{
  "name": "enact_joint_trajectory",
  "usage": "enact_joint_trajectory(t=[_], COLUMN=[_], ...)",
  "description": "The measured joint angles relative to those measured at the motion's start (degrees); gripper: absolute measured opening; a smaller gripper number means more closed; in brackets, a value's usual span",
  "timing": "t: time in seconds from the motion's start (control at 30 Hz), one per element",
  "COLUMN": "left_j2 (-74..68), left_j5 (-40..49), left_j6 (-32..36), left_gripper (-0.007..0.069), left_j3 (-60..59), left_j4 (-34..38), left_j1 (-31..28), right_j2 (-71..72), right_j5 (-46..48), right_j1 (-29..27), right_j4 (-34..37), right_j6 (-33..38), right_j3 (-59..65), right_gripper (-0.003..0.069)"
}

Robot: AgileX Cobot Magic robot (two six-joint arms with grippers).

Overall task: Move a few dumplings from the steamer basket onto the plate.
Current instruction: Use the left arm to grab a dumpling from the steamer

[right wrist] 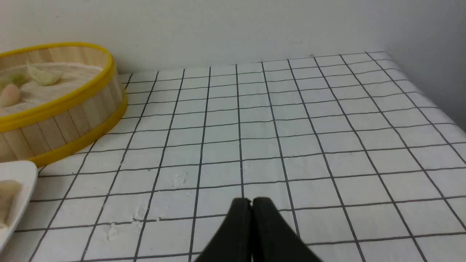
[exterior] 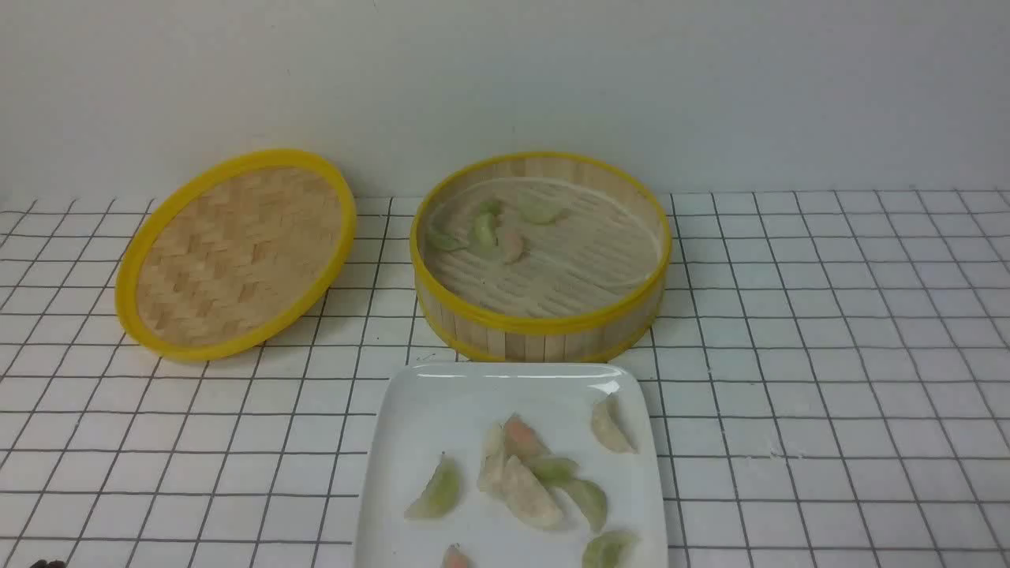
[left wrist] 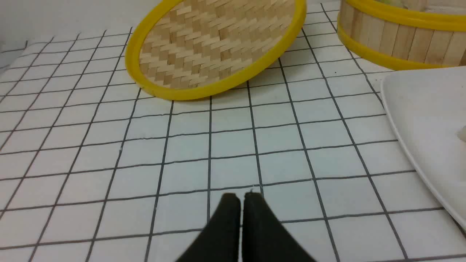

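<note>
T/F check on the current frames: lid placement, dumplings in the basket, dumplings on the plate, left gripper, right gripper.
1. The flat woven yellow-rimmed lid covers the basket. False: it lies left of the round slatted bamboo steamer basket.
2. Small crescent-shaped dumplings lie in the basket. True.
3. The glossy white rounded-square plate holds no dumplings. False: several lie on it, pale green, whitish and pink.
4. The black left gripper is shut, with nothing visible in it. True.
5. The black right gripper holds a dumpling. False: its tips are together, with nothing visible between them.
</note>
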State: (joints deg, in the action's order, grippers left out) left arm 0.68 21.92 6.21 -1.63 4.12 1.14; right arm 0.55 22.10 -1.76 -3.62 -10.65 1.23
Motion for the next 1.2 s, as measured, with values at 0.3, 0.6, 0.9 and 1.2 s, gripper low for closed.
enact_joint_trajectory(t=[0.3, 0.6, 0.9, 1.2], left_j2=[0.00, 0.00, 0.00, 0.00], left_j5=[0.00, 0.00, 0.00, -3.89], left_j6=[0.00, 0.00, 0.44, -1.55], left_gripper=[-0.0006, -0.0006, -0.0006, -0.0006], left_j3=[0.00, 0.00, 0.00, -0.10], left_j4=[0.00, 0.00, -0.05, 3.54], left_j1=[0.00, 0.00, 0.00, 0.00], right_j2=[0.00, 0.00, 0.00, 0.00], right_j5=[0.00, 0.00, 0.00, 0.00], right_j1=[0.00, 0.00, 0.00, 0.00], right_j4=[0.00, 0.00, 0.00, 0.00], right_j6=[0.00, 0.00, 0.00, 0.00], right_j3=[0.00, 0.00, 0.00, 0.00], right_gripper=[-0.0010, -0.0010, -0.0010, -0.0010])
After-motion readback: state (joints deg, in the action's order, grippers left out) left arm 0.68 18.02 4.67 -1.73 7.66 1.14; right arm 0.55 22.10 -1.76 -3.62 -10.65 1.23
